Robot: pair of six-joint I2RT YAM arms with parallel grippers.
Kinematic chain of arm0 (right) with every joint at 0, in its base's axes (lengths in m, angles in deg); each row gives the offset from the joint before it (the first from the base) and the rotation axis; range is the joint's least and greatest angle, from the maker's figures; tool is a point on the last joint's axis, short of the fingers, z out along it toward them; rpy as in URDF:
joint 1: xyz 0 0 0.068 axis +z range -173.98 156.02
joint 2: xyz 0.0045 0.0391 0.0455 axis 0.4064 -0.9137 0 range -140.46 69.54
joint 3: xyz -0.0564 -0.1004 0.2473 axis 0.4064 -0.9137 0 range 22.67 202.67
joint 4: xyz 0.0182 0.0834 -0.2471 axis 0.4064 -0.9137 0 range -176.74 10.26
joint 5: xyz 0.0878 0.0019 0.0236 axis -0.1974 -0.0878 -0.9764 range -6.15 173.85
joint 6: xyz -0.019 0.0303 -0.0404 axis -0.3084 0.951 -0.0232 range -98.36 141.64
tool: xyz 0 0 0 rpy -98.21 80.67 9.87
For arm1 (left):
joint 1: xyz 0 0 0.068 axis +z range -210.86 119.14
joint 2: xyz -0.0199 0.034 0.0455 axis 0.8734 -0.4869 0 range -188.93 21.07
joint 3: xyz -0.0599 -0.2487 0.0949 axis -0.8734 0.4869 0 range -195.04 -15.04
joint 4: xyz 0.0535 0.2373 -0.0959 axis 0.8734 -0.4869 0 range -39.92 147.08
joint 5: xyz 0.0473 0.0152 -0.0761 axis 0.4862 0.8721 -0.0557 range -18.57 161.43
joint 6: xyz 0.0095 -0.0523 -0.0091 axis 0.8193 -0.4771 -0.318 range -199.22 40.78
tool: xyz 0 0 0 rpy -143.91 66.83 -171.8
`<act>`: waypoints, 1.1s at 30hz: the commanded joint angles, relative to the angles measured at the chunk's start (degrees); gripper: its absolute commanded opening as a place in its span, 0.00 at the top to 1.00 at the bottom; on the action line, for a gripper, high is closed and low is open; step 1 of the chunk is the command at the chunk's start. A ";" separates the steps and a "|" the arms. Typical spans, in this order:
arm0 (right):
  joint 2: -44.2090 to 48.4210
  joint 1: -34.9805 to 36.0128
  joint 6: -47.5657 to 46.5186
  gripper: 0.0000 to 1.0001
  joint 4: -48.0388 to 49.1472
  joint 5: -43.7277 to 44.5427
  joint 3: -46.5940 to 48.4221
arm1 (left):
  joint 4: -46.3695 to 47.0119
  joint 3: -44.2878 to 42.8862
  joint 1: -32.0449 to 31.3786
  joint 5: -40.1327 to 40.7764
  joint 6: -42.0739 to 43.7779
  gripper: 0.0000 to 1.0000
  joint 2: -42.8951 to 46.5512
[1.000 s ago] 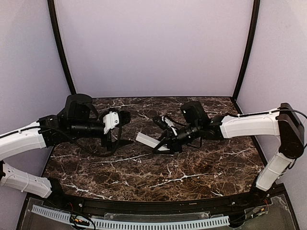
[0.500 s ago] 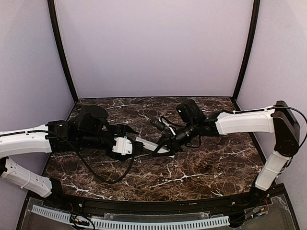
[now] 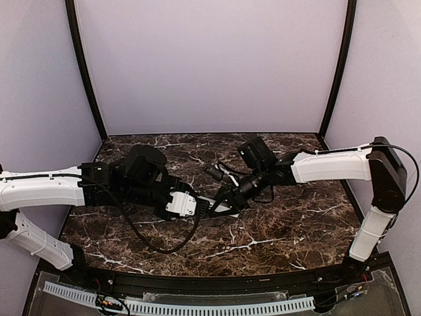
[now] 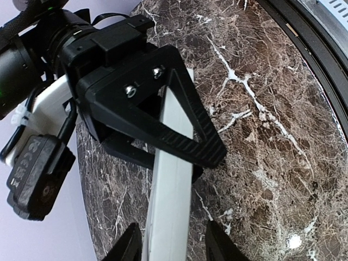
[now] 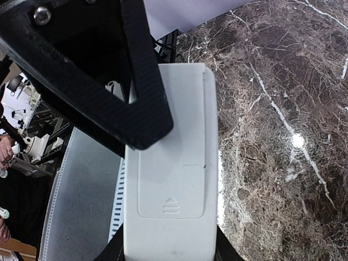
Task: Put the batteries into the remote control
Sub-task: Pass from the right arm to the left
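The remote control (image 3: 222, 209) is a slim white bar held well above the marble between both arms. My right gripper (image 5: 168, 253) is shut on one end of it, and the closed battery cover (image 5: 172, 185) with its arrow mark faces the camera. In the left wrist view my left gripper (image 4: 174, 247) straddles the other end of the remote control (image 4: 171, 179). One fingertip touches its edge and a narrow strip of marble shows beside the other. The right arm's black finger (image 4: 179, 119) crosses the bar ahead. The batteries are out of view.
The dark marble table (image 3: 276, 230) spreads around both arms, with purple walls behind and to the sides. A black frame rail and a white perforated strip (image 3: 197, 306) run along the near edge. A loose black cable (image 3: 154, 245) hangs from the left arm.
My left arm has swung right from the table's left side up to the remote, and its jaws have narrowed around the bar. My right gripper has kept its hold and shifted slightly.
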 commanded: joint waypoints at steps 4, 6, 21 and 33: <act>-0.60 -0.01 -1.42 1.00 -1.66 -0.61 2.14 | -3.22 -2.56 -1.32 0.27 0.26 0.70 -2.14; -0.45 -0.01 -1.62 1.00 -1.92 -0.26 2.14 | -3.37 -2.87 -1.52 0.27 -0.09 0.75 -2.41; 7.76 -7.16 1.89 0.33 1.47 7.47 -1.00 | 0.24 -1.55 -0.95 3.48 -11.42 0.99 -5.01; 23.01 -16.98 7.43 0.09 13.58 20.12 -13.77 | 31.55 4.50 17.98 -23.03 -66.95 1.00 -15.57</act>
